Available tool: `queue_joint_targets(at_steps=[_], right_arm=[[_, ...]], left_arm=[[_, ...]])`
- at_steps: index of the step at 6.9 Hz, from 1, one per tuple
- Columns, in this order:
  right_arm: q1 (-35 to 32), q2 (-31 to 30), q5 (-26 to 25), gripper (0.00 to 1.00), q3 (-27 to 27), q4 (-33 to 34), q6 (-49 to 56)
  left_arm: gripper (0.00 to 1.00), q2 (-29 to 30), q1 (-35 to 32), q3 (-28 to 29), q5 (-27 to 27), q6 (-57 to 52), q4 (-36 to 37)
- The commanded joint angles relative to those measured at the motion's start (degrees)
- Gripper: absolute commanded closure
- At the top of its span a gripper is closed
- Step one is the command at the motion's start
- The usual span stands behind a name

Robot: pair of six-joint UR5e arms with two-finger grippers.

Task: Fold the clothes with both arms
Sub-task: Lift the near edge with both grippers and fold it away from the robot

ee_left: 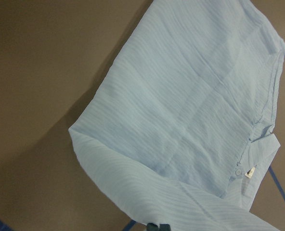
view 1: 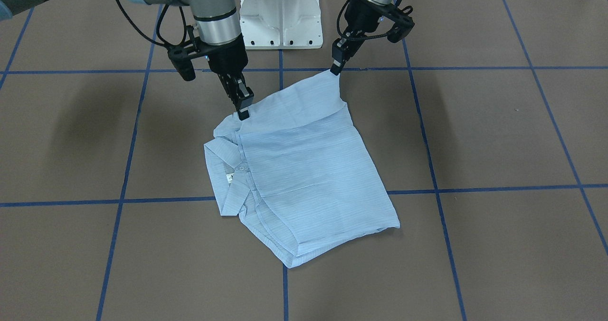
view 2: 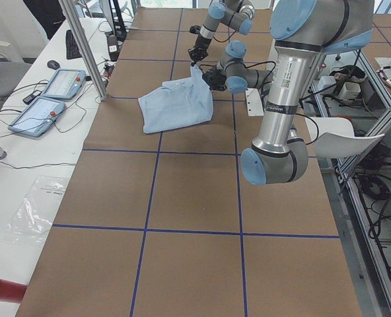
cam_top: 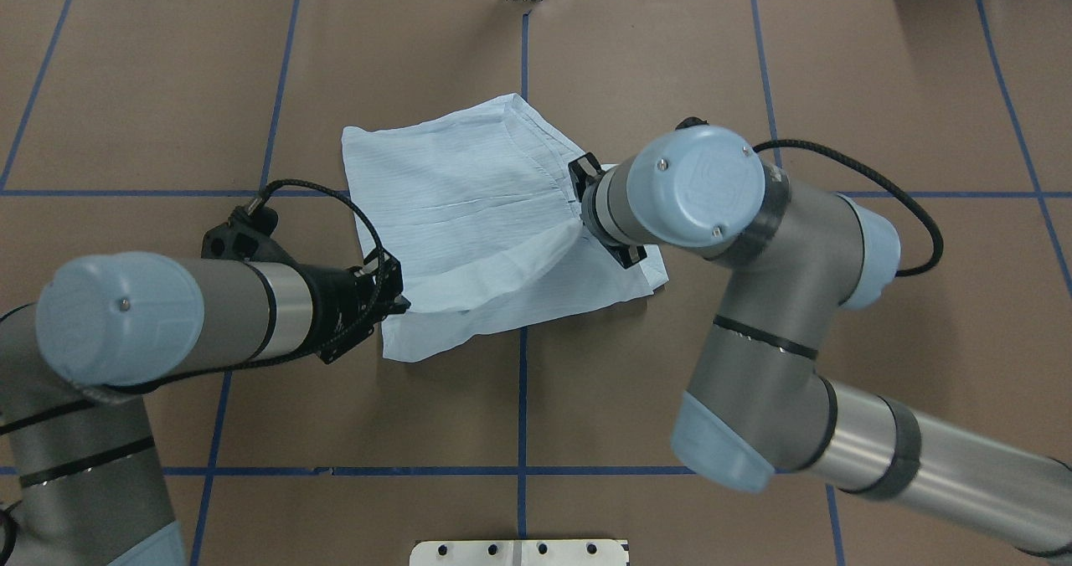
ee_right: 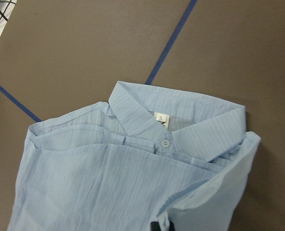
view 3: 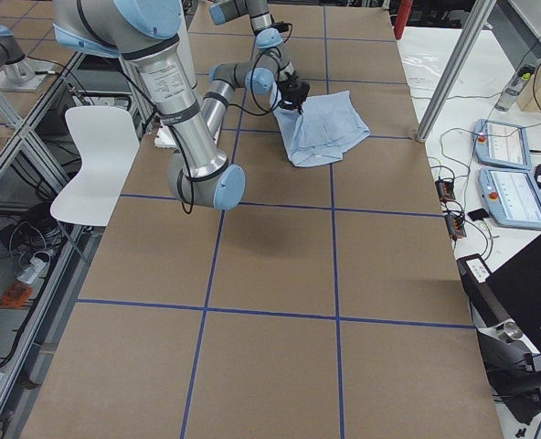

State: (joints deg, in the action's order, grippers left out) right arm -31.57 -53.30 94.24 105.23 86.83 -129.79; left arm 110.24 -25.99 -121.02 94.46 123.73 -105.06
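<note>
We see the left pincer [view 1: 337,69] and right pincer [view 1: 243,112] each clamped on the shirt's [view 1: 308,169] raised edge above the worktop [view 1: 498,136].

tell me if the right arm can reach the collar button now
Probably, once freed: the right end effector is shut on the shirt edge, but the button lies uncovered close by.

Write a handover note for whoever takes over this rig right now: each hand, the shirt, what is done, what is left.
Left hand: shut on the robot-side edge of the shirt, lifted.
Right hand: shut on that edge nearer the collar.
Shirt: mid-table, collar towards the robot's right.
Done: folded down to a compact rectangle.
To do: probably carry the lifted edge over, lay it flat, release.
</note>
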Motion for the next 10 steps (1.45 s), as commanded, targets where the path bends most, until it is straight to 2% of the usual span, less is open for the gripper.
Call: queue_joint_targets(at_steps=[1,2,3,4,5,6,8,10], right_arm=[[-4.0,9.0,4.7,1.0,-16.7,-6.3,3.7],[-5.2,13.7,4.9,1.0,-24.6,-8.8,5.0],[-6.8,16.1,5.1,1.0,-32.9,-17.7,5.0],[-7.6,20.8,5.4,1.0,-40.7,-20.8,5.2],[-8.2,24.4,5.4,1.0,-45.5,-21.0,5.3],[-8.9,25.5,5.2,1.0,-47.9,-23.2,5.4],[-9.0,27.1,4.9,1.0,-54.5,-30.0,5.4],[-8.8,28.9,4.9,1.0,-57.5,-30.6,5.4]], left_arm=[[1.0,2.7,-6.0,8.3,1.2,-6.5,-1.2],[1.0,2.8,-8.4,12.2,1.2,-8.5,-4.3],[1.0,4.0,-10.3,18.0,1.2,-8.9,-10.3],[1.0,6.3,-13.1,22.5,2.0,-11.6,-12.1],[1.0,6.9,-15.2,24.4,2.5,-13.2,-12.4],[1.0,8.0,-16.9,27.1,2.7,-15.9,-14.1],[1.0,9.0,-18.2,35.5,3.2,-16.2,-23.5],[1.0,9.4,-18.5,37.8,3.2,-16.8,-25.6]])
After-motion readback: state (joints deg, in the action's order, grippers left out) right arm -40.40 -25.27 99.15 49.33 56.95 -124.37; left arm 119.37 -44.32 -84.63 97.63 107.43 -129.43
